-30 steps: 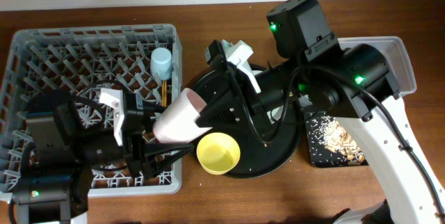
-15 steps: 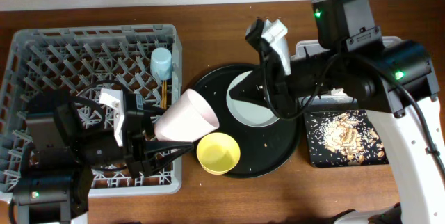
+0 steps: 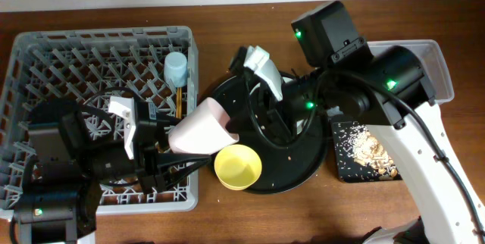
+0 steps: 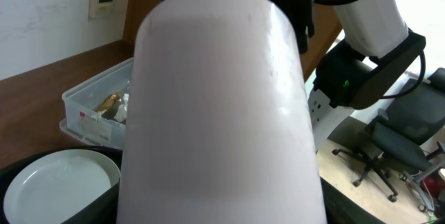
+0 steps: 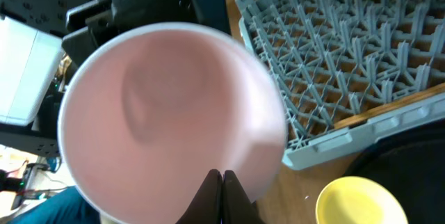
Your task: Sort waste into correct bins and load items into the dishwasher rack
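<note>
Swung back in with the right arm over the round black tray point(image 3: 303, 172), after standing off toward the clear tub point(image 3: 436, 66) half a second ago. Pale plate point(image 4: 59, 182) covered again from overhead, showing only in the left wrist view. Meeting the pink cup point(image 3: 201, 128) mouth-on with the right gripper point(image 5: 222, 186): fingertips drawn almost together at the near rim, though impossible to tell whether pinching the cup wall. Clamped at the cup's narrow end by the left gripper point(image 3: 168, 149), held aloft and tilted, mouth to the right, above the rack's right-hand wall. Little shift in cup or left arm over that half second. Probably a handover or re-grip before seating; cup not yet down in the dishwasher rack point(image 3: 45, 47).

Tight on room here: yellow bowl point(image 3: 238, 166) just beside and below the cup's mouth, rack wall directly beneath, light blue cup point(image 3: 176, 67) and chopsticks point(image 3: 179, 101) already along the rack's right side. Plenty of free pegs toward the rack's left and rear. Best kept high over the wall, then carried left. Black tray point(image 3: 364, 153) of crumbs half hidden under the right arm.
</note>
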